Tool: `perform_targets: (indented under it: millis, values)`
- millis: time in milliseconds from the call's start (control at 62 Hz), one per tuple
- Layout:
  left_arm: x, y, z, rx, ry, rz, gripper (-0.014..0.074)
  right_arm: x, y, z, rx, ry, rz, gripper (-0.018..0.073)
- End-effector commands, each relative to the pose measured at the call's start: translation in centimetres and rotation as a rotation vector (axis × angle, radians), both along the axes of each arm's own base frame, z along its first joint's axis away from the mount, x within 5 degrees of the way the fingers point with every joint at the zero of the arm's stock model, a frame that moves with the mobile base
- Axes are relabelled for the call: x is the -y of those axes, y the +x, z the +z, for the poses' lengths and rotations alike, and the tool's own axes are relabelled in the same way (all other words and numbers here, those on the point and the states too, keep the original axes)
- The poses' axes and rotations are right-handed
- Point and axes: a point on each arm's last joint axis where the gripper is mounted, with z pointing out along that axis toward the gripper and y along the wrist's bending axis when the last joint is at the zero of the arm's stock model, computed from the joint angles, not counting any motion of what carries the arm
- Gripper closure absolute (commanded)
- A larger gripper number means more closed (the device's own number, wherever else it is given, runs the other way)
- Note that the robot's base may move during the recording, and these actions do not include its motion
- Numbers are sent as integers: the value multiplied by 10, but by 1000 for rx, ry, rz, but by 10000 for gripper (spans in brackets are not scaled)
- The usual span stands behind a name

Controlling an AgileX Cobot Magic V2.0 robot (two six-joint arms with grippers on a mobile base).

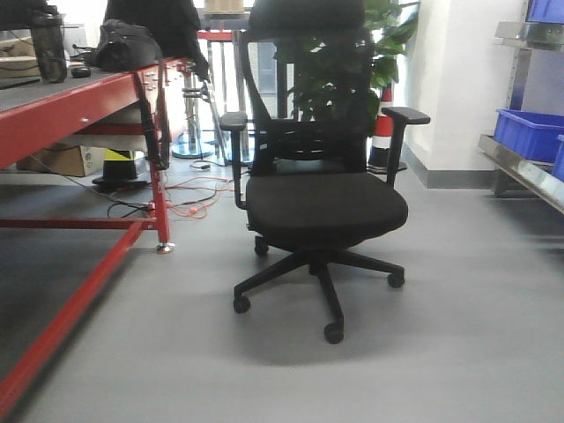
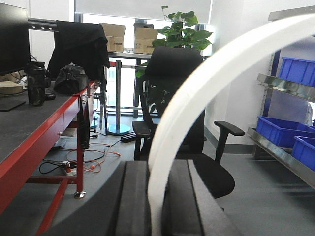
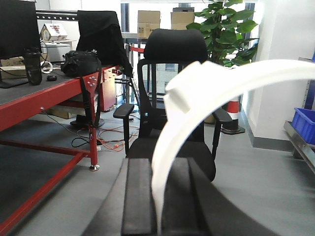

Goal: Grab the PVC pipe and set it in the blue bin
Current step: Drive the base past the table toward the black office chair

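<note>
A white PVC pipe (image 2: 206,73) rises from between the dark pads of my left gripper (image 2: 157,167), which is shut on it, and sweeps up to the right. In the right wrist view a white PVC pipe (image 3: 236,81) with a thicker fitting (image 3: 189,93) on it stands between the pads of my right gripper (image 3: 162,162), also shut on it. Blue bins (image 1: 529,132) sit on a metal shelf at the right; they also show as blue bins (image 2: 280,130) and a blue bin (image 3: 302,123). The front view shows neither gripper nor pipe.
A black office chair (image 1: 317,194) stands straight ahead on the grey floor. A red-framed workbench (image 1: 79,97) with a bag and a bottle runs along the left. Orange cables (image 1: 189,198) lie on the floor beside its leg. A potted plant (image 1: 388,44) stands behind the chair.
</note>
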Motion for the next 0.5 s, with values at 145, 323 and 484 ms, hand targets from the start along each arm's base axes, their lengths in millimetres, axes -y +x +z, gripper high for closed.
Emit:
perform_targets:
  millis: [145,323,484]
  values:
    - [0,-2,3,35,-14,-7,708,0,-1,1,19,-10,3,721]
    - [0,-2,3,35,-14,-7,708,0,-1,1,19,-10,3,721]
    - [0,-2,3,35,-14,-7,708,0,-1,1,19,-10,3,721]
